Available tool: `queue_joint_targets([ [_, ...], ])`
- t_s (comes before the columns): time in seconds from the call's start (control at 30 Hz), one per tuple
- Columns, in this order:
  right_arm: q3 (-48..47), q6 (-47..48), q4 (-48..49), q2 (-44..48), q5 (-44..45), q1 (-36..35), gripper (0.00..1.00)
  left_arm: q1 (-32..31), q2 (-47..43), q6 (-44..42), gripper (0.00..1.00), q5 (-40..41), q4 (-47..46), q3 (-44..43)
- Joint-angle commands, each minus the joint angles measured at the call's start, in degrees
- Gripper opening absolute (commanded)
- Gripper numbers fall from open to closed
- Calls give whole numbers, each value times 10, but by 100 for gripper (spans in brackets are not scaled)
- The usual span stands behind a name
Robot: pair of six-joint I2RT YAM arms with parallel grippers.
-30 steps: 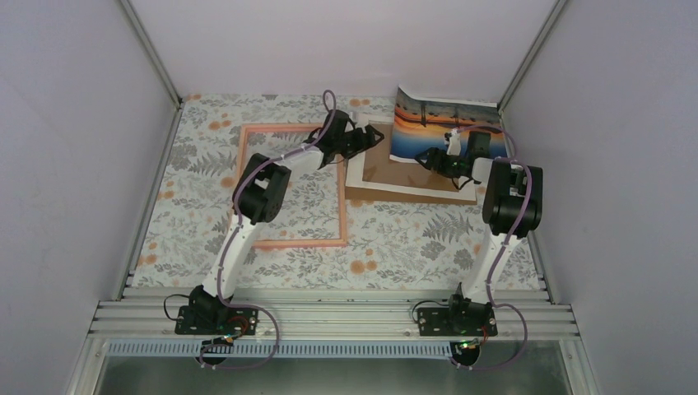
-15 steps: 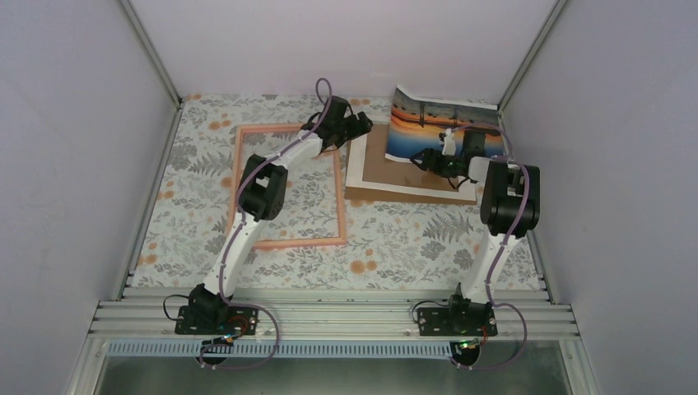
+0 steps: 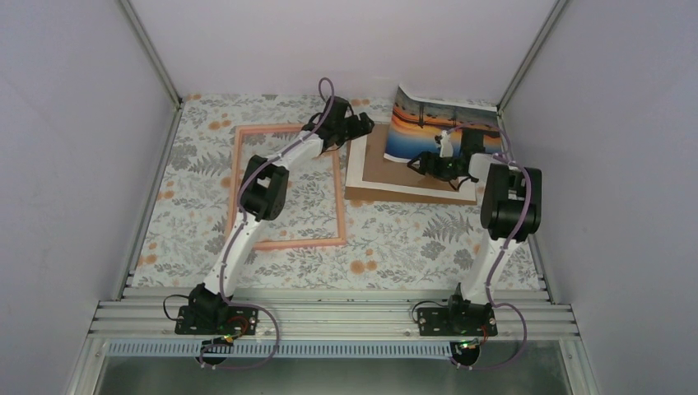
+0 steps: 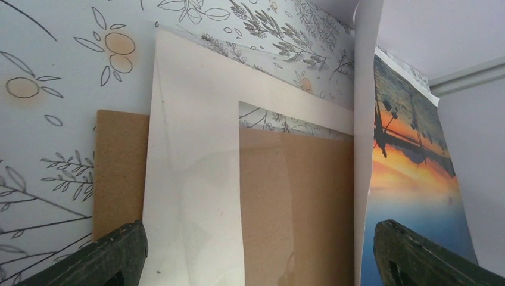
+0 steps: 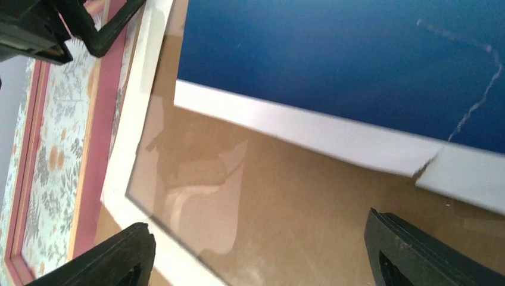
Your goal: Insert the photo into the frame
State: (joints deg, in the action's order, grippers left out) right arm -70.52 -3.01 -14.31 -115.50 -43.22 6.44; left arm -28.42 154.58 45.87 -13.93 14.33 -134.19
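Pink-rimmed, the frame (image 3: 341, 197) is laid flat on the left of the worktop (image 3: 395, 239), unfilled. The photo (image 3: 420, 123) is propped up at the far right, its foot on the brown backing board (image 3: 395, 177). Jaws of the left gripper (image 3: 360, 126) and right gripper (image 3: 420, 162) are spread wide, empty; lifting and inserting are judged undone.

Nothing readable is showing anywhere: no words, labels or numbers are appearing on the photo (image 3: 444, 132) or the frame (image 3: 304, 243).
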Motion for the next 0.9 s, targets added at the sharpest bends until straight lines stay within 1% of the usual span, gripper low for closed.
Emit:
queue_joint_targets([
  [0.0, -12, 54, -110, 52, 1, 10, 88, 2, -17, -31, 95, 19, 35, 56],
  [0.1, -17, 78, -144, 84, 8, 47, 88, 0, -21, -38, 95, 24, 39, 65],
  [0.2, -23, 113, -182, 95, 8, 104, 89, -4, -21, -41, 95, 25, 47, 65],
  [0.37, -39, 151, -246, 67, -40, 222, 89, -9, -37, -53, 95, 17, 30, 83],
  [0.5, -44, 138, -239, 40, -62, 293, 88, -15, -80, -94, 95, 9, -28, 142],
  [0.63, -42, 99, -209, 17, -64, 321, 87, -20, -117, -146, 94, 5, -52, 167],
  [0.8, -33, 44, -164, -12, -69, 322, 87, -38, -151, -216, 93, -10, -70, 199],
  [0.83, -29, 35, -157, -15, -70, 322, 87, -43, -159, -230, 92, -23, -82, 210],
  [0.87, -23, 25, -147, -17, -70, 322, 87, -49, -166, -243, 89, -37, -99, 229],
])
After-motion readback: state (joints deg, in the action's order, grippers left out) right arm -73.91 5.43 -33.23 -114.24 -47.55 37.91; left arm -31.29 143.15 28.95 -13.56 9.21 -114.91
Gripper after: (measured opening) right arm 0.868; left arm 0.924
